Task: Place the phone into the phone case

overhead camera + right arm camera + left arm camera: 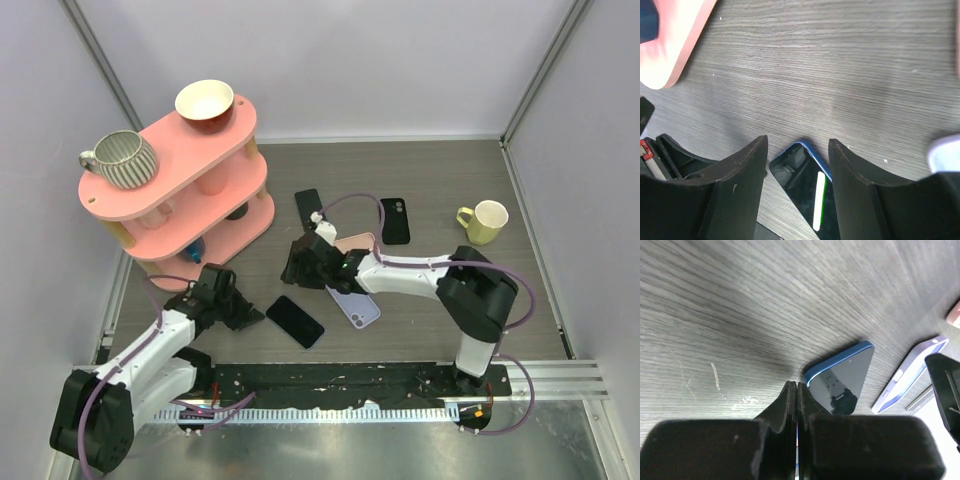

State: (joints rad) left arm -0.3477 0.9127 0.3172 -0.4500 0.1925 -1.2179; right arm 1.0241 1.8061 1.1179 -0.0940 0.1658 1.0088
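A blue-edged phone [295, 321] lies screen up on the table between the arms. It shows in the left wrist view [845, 382] and the right wrist view [807, 187]. A lavender phone case [355, 305] lies just right of it, also seen in the left wrist view [907, 376]. My left gripper [248, 314] is shut and empty, its tips [797, 386] right beside the phone's left corner. My right gripper [298, 270] is open and empty, hovering with its jaws [797, 145] over the phone's far corner.
A pink three-tier shelf [180, 175] with a striped mug [122, 158] and a bowl [205, 102] stands at the back left. A pink case [358, 241], a black phone [308, 205], a black case [395, 220] and a yellow mug [484, 222] lie behind.
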